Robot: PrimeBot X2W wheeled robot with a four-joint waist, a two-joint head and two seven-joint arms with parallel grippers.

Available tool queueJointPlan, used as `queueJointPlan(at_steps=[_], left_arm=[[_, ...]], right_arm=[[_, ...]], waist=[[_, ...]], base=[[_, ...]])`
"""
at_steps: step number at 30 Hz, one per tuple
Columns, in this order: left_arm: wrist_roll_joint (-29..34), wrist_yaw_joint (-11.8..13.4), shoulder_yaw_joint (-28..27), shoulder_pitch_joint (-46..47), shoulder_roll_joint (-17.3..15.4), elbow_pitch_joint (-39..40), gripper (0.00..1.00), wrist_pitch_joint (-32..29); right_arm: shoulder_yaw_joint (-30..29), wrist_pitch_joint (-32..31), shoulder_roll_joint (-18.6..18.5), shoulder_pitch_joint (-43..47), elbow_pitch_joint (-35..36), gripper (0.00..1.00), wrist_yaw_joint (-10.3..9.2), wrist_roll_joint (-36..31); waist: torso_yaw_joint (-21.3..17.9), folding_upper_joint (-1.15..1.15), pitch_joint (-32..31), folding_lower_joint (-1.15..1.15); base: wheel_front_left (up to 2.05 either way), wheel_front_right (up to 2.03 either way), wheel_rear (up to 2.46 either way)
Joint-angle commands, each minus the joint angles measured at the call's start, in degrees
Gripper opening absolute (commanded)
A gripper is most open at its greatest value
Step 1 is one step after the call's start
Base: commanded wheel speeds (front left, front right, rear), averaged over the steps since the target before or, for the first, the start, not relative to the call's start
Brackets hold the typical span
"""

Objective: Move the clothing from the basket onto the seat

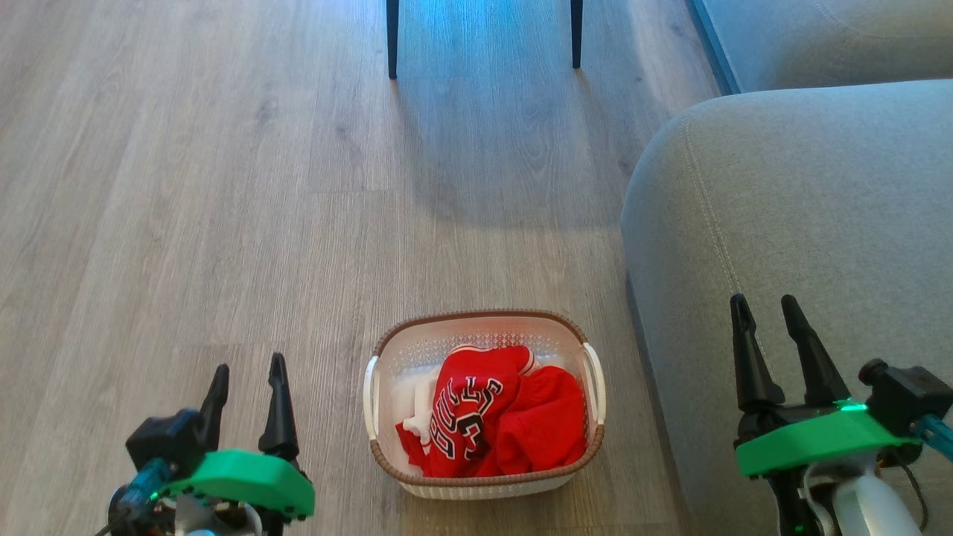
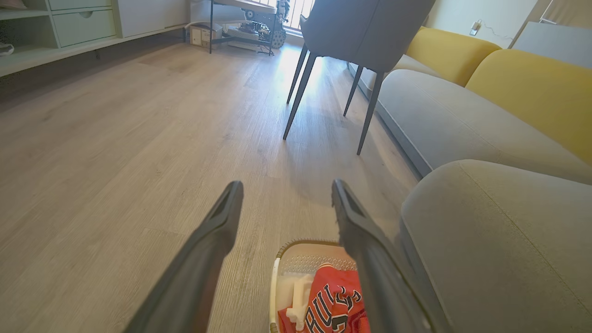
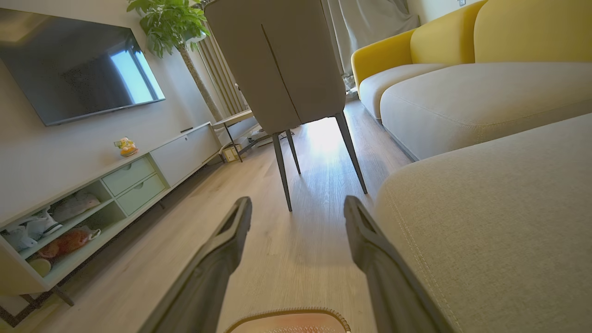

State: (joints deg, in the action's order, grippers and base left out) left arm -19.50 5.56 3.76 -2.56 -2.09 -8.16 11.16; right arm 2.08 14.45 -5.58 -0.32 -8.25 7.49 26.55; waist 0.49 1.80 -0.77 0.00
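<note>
Red clothing heaped in basket at six o'clock, seat at three, left gripper and right gripper spread, empty

The floor is laid in pale wood-grain planks with a soft matt finish. The basket is moulded in smooth white perforated plastic (its rim is given a brown woven look), and the clothing is made of smooth red cloth. The seat is covered in matt grey woven fabric with stitched seams.
</note>
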Motion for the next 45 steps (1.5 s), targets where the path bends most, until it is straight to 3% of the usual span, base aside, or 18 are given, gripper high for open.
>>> queueJointPlan(at_steps=[1,19,45], left_arm=[[1.60,0.27,-1.18,1.57,-0.66,2.10,1.00,0.82],[12.38,0.70,-0.76,0.45,-0.78,0.12,1.00,3.84],[10.65,0.55,-1.61,0.39,-0.78,-0.46,1.00,3.84]], right_arm=[[0.45,0.47,0.12,-0.71,2.34,1.00,0.00,-1.79],[-2.67,0.55,2.70,0.26,2.19,1.00,0.00,-16.30],[-2.70,0.55,2.70,0.20,2.17,1.00,0.00,-16.27]], waist=[[-0.01,0.00,-0.03,0.00],[-0.07,0.00,-1.47,0.00],[-0.36,0.00,-0.28,0.00]], base=[[0.00,0.00,0.00],[0.00,0.00,0.00],[0.00,0.00,0.00]])
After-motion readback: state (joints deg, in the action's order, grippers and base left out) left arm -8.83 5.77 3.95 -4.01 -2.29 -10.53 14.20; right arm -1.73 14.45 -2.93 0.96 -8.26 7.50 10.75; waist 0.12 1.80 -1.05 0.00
